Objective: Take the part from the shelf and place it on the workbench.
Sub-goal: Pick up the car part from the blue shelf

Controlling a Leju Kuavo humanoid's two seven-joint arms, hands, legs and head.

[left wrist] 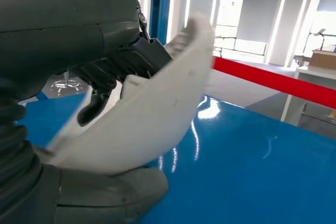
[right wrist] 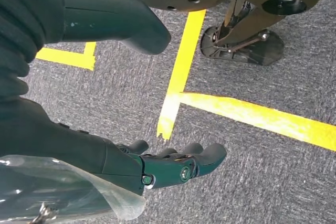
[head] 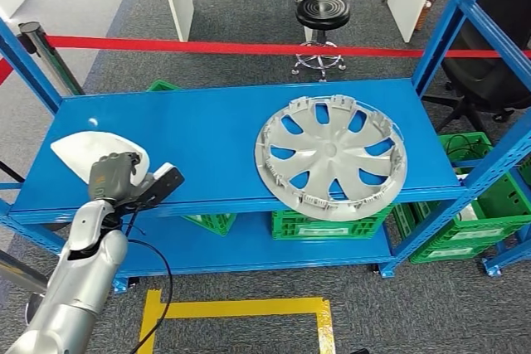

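The white part [head: 85, 152] sits at the left end of the blue shelf [head: 207, 134], pinched by the left robot hand [head: 113, 178], thumb under, fingers over; lift it straight before turning away, clear of the hubcap [head: 330, 157]; the right robot hand [right wrist: 174, 163] hangs spread, holding nothing.

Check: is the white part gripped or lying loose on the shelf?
Gripped: the left hand closes around the white part, thumb beneath, fingers above, over the blue shelf.

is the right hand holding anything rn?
No. In its wrist view the right hand hangs over the grey carpet with fingers stretched out and nothing in them; the left hand grips the white part.
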